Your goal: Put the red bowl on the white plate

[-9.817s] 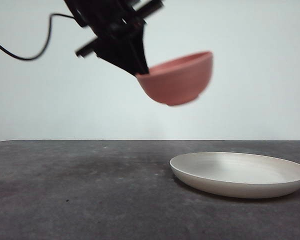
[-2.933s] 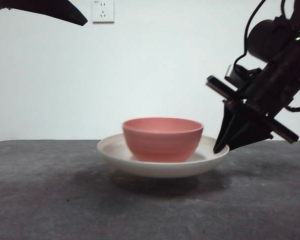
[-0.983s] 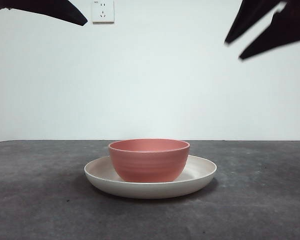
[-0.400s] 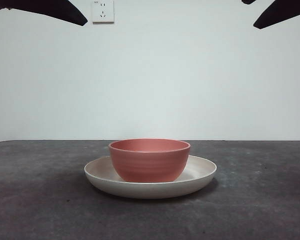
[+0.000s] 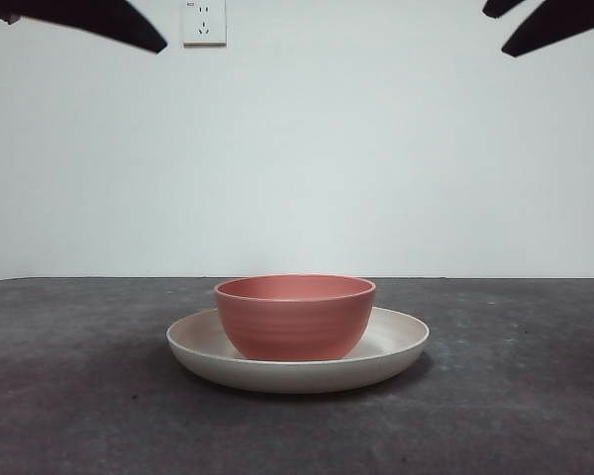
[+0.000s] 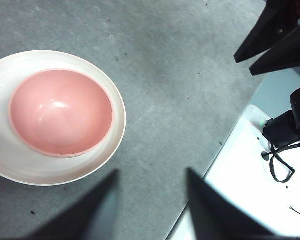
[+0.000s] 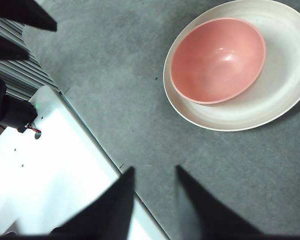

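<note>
Now bowl (image 5: 295, 317) sits upright on plate (image 5: 396, 348); right gripper (image 7: 155, 200) has withdrawn high, jaws apart, empty; left gripper (image 6: 150, 200) likewise parted, waiting. Task looks complete.

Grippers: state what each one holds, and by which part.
Nothing. The left gripper and right gripper are open, away from the bowl on the plate.
</note>
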Controlling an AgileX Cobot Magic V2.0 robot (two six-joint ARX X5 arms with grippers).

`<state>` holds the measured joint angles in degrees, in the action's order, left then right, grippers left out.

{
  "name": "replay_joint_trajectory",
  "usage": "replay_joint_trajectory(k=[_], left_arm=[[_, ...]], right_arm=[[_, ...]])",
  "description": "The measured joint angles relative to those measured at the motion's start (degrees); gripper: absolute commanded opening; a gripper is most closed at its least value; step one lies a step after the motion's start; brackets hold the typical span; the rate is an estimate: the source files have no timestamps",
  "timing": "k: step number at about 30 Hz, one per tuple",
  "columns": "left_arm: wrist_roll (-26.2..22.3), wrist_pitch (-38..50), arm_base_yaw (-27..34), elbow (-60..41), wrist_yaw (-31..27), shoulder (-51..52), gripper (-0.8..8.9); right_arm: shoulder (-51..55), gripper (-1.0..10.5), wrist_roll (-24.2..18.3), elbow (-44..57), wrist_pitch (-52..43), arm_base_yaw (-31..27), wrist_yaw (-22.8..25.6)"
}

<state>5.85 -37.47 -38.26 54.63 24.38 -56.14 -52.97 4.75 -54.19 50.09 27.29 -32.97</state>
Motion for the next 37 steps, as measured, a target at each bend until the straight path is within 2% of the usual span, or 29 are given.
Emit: replay_joint_trajectory(k=[29, 32, 37], left_arm=[[-0.50, 0.44, 0.37, -0.07, -0.13, 1.40, 0.09], [-3.34, 2.73, 2.34, -0.07, -3.96, 4.68, 0.09], [-6.43, 12.92, 10.86, -0.11, -16.15, 11.23, 0.09]], right_arm=[[0.00, 0.1, -0.31, 0.00, -0.07, 0.00, 0.00], [0.00, 0.1, -0.33, 0.00, -0.09, 0.00, 0.00], [0.00, 0.1, -0.33, 0.00, -0.11, 0.00, 0.00]])
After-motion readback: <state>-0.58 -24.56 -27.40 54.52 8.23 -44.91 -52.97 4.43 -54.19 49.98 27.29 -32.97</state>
